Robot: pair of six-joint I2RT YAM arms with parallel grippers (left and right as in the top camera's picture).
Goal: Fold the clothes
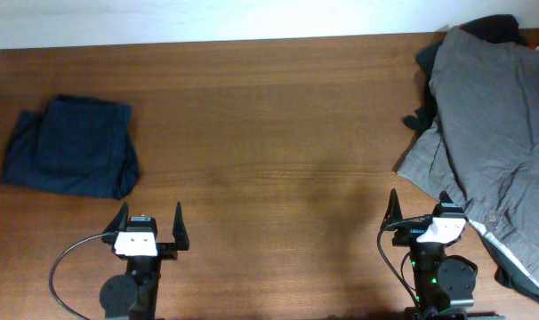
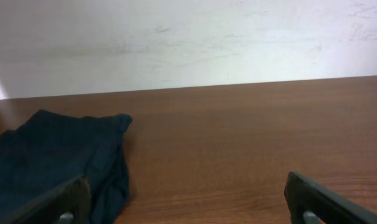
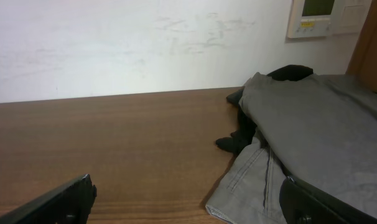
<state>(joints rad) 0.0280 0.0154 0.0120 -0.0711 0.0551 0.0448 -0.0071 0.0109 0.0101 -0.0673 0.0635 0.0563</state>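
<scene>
The left gripper [image 1: 150,216] and right gripper [image 1: 421,212] gape wide, holding nothing. The navy piece [image 1: 69,147] lies folded and soft; the grey garment [image 1: 496,133] lies rumpled over black cloth [image 1: 422,116].

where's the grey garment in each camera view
Overhead: grey garment at the right edge, over black pieces.
Left wrist: not in it; only the navy garment, lower left.
Right wrist: fills the right half.
Shared landmark: the table's far edge against the white wall.
</scene>
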